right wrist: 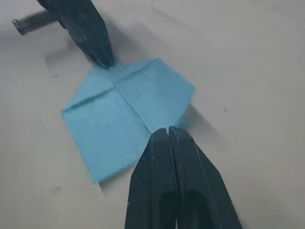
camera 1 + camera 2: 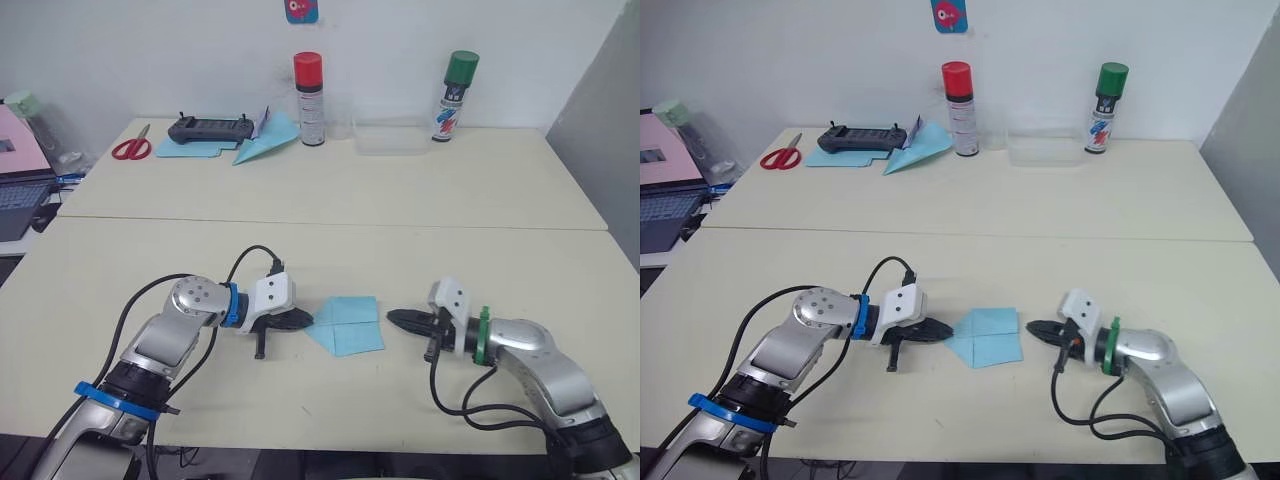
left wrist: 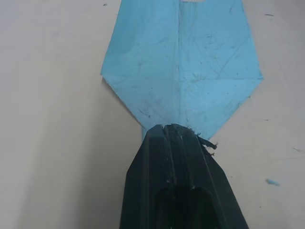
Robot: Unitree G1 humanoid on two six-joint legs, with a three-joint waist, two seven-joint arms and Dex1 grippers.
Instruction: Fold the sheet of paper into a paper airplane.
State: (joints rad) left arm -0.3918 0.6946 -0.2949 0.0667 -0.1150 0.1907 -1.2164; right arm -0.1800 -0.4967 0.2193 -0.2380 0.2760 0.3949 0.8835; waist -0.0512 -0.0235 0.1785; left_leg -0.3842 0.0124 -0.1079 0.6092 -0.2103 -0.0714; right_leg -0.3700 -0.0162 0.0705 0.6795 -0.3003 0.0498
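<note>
Two cream counters are set end to end before a white wall, the far one carrying most of the loose things. At the left edge a laptop is seen on a separate surface. On the far counter a clear plastic box is placed between a red-capped spray can and a green-capped spray can; to their left a black controller rests on a blue sheet, a long light-blue paper dart is laid just beside it, and red scissors are found farther left. On the near counter, between the two arms, the sheet of paper is laid flat, its left end folded to a point and a centre crease seen along its length. The left tool is closed, its tip pressed against the pointed left end of the sheet; whether the point is pinched between the fingers or merely touched cannot be told. The right tool is closed on nothing, its fingers pressed together and held just beside the sheet's right edge, with the tip shown over that edge in the right wrist view. A small blue scrap is seen on the counter near the left tool.
</note>
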